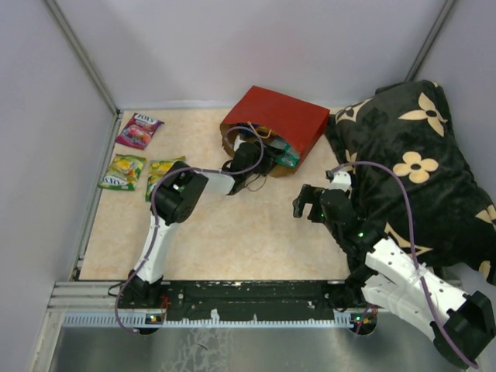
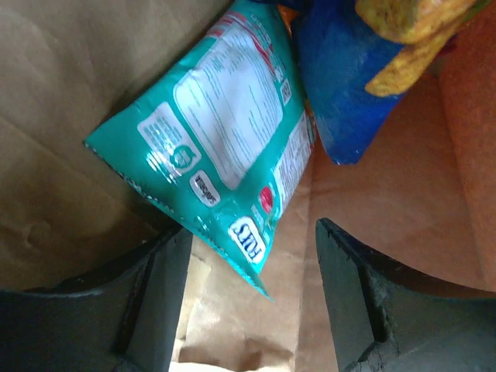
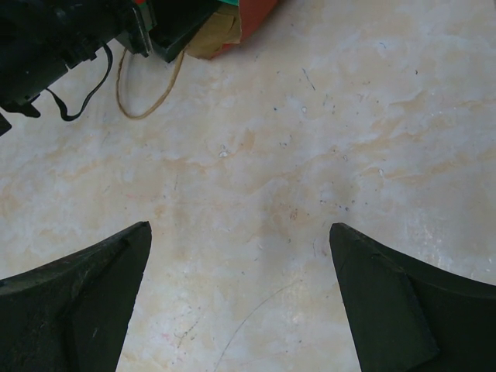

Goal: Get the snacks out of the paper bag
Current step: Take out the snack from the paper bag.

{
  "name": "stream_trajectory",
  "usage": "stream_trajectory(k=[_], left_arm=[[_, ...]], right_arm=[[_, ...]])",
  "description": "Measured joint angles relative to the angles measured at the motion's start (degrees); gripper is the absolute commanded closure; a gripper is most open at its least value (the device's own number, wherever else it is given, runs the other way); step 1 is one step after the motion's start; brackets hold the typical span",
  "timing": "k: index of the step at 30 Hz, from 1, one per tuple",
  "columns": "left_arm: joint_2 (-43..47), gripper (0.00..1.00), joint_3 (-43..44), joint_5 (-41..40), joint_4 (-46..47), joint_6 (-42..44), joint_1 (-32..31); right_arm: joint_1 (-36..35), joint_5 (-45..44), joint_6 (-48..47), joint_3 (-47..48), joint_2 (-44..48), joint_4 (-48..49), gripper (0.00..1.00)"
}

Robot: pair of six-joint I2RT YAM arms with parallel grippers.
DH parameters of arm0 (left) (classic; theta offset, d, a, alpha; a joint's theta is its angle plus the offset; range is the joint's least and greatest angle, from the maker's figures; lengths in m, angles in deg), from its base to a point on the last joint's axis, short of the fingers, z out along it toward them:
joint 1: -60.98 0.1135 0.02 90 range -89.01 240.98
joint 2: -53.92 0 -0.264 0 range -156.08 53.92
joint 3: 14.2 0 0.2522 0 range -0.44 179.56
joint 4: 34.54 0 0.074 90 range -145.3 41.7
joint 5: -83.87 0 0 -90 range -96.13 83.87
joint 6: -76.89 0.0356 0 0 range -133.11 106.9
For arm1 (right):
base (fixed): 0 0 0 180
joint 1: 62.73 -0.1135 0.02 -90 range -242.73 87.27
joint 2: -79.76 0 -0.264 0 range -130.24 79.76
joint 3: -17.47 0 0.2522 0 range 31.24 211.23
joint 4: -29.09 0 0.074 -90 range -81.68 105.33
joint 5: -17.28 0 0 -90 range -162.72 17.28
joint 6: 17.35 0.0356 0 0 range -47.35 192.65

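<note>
On the tabletop (image 1: 232,232) at far left I see a purple packet (image 1: 138,130) and two green packets (image 1: 122,171). My left pincer (image 2: 252,229) is inside the tipped bag (image 1: 275,116), jaws apart around a teal packet (image 2: 225,132). My right pincer (image 3: 240,232) hangs wide open.

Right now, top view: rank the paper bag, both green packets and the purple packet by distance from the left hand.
1. paper bag: the left hand is in its mouth.
2. inner green packet: left of the hand.
3. outer green packet, farther left, and purple packet, far left corner: too close to call.
</note>
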Motion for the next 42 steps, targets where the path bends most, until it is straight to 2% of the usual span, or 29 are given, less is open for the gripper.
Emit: stream_trajectory(k=[3,5,9,10,16,21,30,34,42], left_arm=[[-1.49,0.34,3.45,-1.68,-2.97,0.68,-0.26],[-2.4,0.41,5.53,-2.75,-4.57,1.33,-0.61],[-4.13,0.92,7.48,-4.22,-5.86,2.21,-1.27],[-4.59,0.99,7.43,-4.39,-6.05,2.97,-1.33],[-4.72,1.0,6.1,-4.81,-4.35,4.85,-1.44],[0.07,1.0,1.7,-4.85,-4.83,9.53,-1.68],[17.16,1.0,-8.5,-4.28,-6.62,19.23,-2.36],[24.41,1.0,-12.44,-2.54,-8.87,26.05,-2.4],[38.62,1.0,-20.13,-1.36,-21.14,42.1,-2.45]], right_arm=[[0.0,-0.07,-0.04,0.0,0.2,0.02,0.01],[0.0,-0.11,-0.17,-0.02,0.48,-0.02,0.01],[0.0,-0.2,-0.39,-0.04,1.33,0.0,0.01],[0.0,-0.28,-0.39,-0.04,1.51,0.0,0.01],[0.0,-0.74,-0.42,-0.13,2.64,-0.02,0.01],[0.0,-1.01,-0.46,-0.13,2.75,0.0,0.01],[0.0,-1.73,-1.16,-0.37,2.69,1.33,0.01],[0.0,-1.95,-1.75,-0.68,2.01,2.64,0.01],[0.0,-2.78,-3.96,-1.29,0.35,5.25,0.01]])
